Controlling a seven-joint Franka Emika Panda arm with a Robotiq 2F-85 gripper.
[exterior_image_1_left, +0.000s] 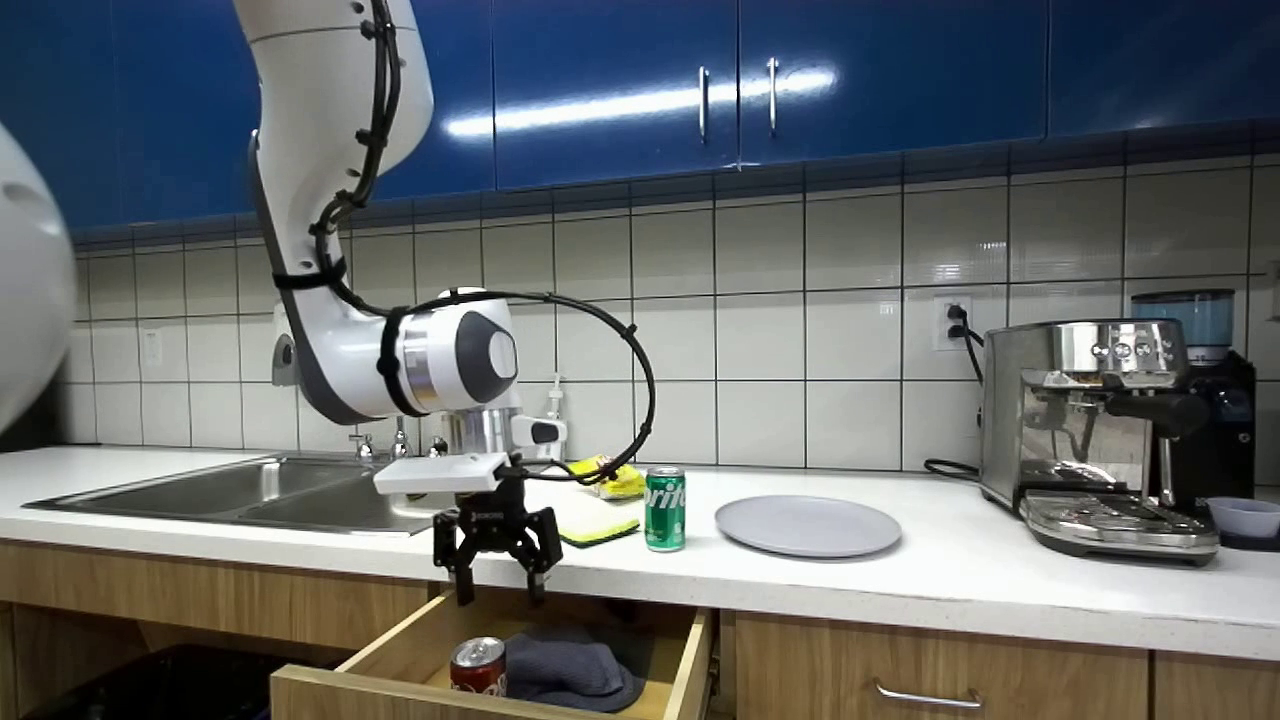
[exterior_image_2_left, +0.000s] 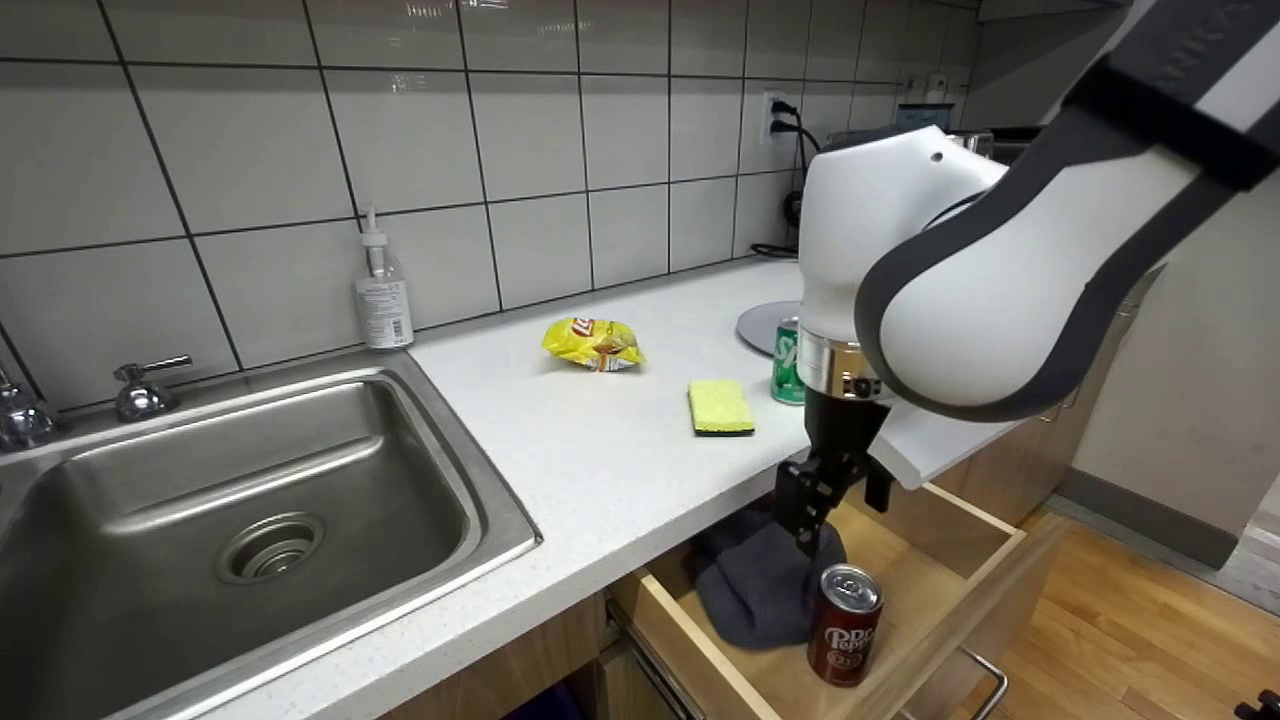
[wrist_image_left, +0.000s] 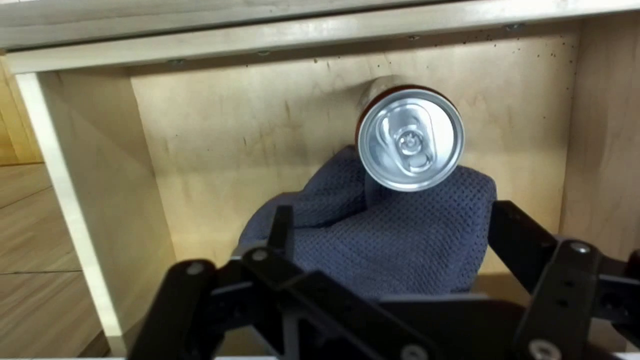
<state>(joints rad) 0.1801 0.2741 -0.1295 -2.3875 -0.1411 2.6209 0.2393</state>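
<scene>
My gripper (exterior_image_1_left: 500, 592) hangs pointing down over the pulled-out wooden drawer (exterior_image_1_left: 396, 637), its fingers spread wide and nothing between them. Under it in the wrist view lies a crumpled dark grey cloth (wrist_image_left: 380, 245), which shows behind the spread fingers (wrist_image_left: 282, 225). A dark red Dr Pepper can (exterior_image_2_left: 845, 628) stands upright in the drawer, beside the cloth and closer to the drawer front. From above, its silver lid (wrist_image_left: 411, 140) appears just beyond the fingertips, apart from them. In an exterior view the fingertips stay above the cloth and the can.
On the white counter stand a green Sprite can (exterior_image_1_left: 665, 510), a grey plate (exterior_image_1_left: 808, 526), a yellow sponge (exterior_image_2_left: 720, 407) and a yellow chip bag (exterior_image_2_left: 594, 344). A steel sink (exterior_image_2_left: 270, 480) lies beside them, with a soap bottle (exterior_image_2_left: 383, 300) behind. A coffee machine (exterior_image_1_left: 1090, 430) is farther along.
</scene>
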